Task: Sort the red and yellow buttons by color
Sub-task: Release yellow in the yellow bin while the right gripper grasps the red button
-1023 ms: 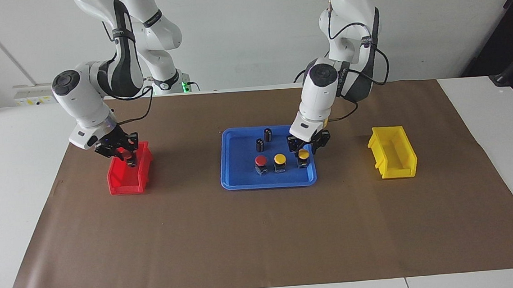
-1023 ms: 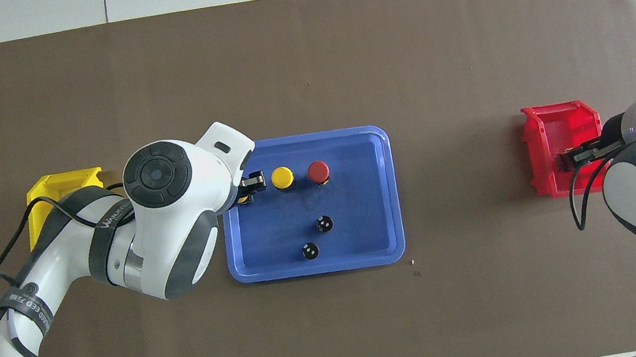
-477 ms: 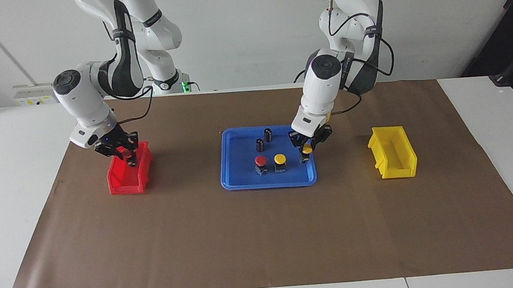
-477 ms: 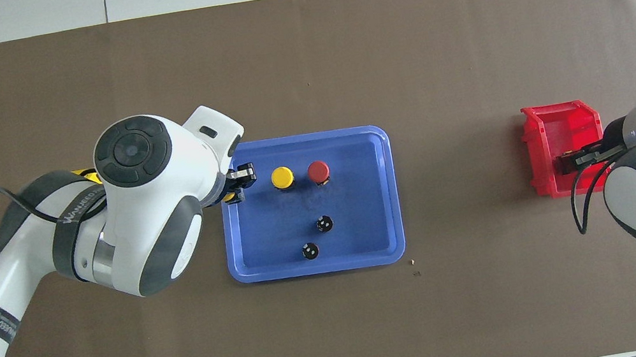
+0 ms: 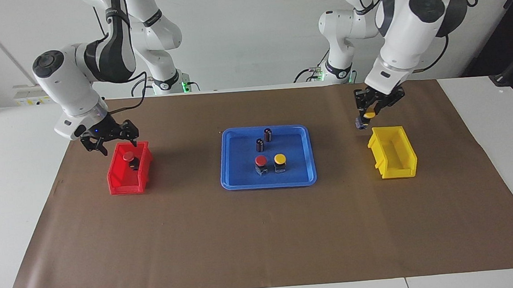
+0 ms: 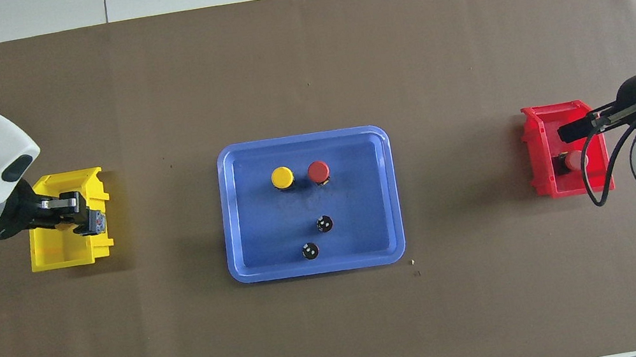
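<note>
Two buttons, one red [image 5: 261,161] and one yellow [image 5: 279,159], stand side by side in the blue tray [image 5: 236,181], red bin [image 5: 119,185] partly hiding a third button [image 5: 128,157], right gripper [image 5: 111,140] fingers spread empty above that bin, left gripper [image 5: 368,115] pinching a yellow-capped button [image 5: 368,115] over the yellow bin [image 5: 403,170], its body half hidden by the fingers.

Held yellow button [image 6: 97,221] cap hidden overhead, red-bin button [image 6: 570,161] partly behind cable
</note>
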Motion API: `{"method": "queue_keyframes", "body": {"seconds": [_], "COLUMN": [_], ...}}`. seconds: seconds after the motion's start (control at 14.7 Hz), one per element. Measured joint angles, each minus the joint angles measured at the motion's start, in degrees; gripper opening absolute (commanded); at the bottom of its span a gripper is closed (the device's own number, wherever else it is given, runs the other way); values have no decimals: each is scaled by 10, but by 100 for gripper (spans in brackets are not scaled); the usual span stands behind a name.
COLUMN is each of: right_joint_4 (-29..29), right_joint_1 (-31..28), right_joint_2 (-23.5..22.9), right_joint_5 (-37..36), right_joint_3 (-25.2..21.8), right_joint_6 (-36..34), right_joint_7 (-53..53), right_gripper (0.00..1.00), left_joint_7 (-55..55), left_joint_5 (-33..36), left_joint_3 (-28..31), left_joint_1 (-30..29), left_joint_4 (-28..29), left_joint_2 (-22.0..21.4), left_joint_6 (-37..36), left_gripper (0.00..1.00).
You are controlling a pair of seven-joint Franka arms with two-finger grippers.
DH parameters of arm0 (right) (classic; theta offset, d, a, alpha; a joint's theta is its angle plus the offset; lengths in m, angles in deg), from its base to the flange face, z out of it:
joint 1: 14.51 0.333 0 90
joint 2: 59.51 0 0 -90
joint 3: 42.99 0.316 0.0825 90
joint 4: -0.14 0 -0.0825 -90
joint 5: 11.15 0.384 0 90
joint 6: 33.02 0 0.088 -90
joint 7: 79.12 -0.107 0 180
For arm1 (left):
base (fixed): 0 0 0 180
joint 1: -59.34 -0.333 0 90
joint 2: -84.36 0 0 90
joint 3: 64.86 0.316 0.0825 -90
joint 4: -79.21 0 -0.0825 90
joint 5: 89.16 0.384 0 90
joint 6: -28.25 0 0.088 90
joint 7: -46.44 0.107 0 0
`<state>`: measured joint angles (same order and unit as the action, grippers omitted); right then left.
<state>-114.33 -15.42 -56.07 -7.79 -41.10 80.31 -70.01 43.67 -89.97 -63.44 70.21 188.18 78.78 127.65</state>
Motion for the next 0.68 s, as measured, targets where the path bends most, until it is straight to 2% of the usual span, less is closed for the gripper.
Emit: {"method": "queue_keyframes", "body": {"seconds": [0.14, 0.34, 0.55, 0.68], "right_joint_4": [52, 150, 232, 244], "right_joint_1": [101, 238, 314, 324], "right_joint_2": [-27, -117, -229, -273], "right_joint_5": [0, -10, -70, -90], "right_joint_3": [5, 9, 9, 7], "right_joint_6": [8, 29, 43, 66], "right_joint_7": [-150, -364, -481, -501], "right_gripper": [100, 100, 100, 98], "left_joint_7": [32, 68, 79, 79], "left_joint_5": [0, 0, 0, 0], "left_joint_3": [1, 1, 0, 0], "left_joint_1": [-38, -73, -86, -87], "left_joint_4": [51, 109, 125, 155], "left_joint_2": [-3, 3, 11, 18], "left_joint_6": [68, 135, 164, 213], "left_gripper": [1, 1, 1, 1]}}
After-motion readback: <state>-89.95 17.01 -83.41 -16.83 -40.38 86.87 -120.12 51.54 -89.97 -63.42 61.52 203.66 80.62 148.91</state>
